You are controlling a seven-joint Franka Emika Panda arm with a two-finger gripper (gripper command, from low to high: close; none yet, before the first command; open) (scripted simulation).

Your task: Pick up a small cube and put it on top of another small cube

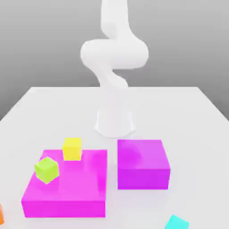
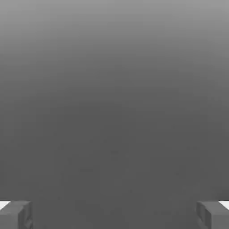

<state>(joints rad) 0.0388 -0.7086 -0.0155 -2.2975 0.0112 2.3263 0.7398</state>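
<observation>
Presently, the gripper (image 2: 114, 215) stands wide open, empty — no cube between its fingertips. Well apart from it, the yellow cube (image 1: 72, 149) sits on the magenta block (image 1: 67, 208); probably light, rigid — grasp opposite side faces.

From here the orange thing (image 1: 1, 214), the cyan one (image 1: 177, 223) and the arm's top (image 1: 115, 13) are cut off by the edges
</observation>
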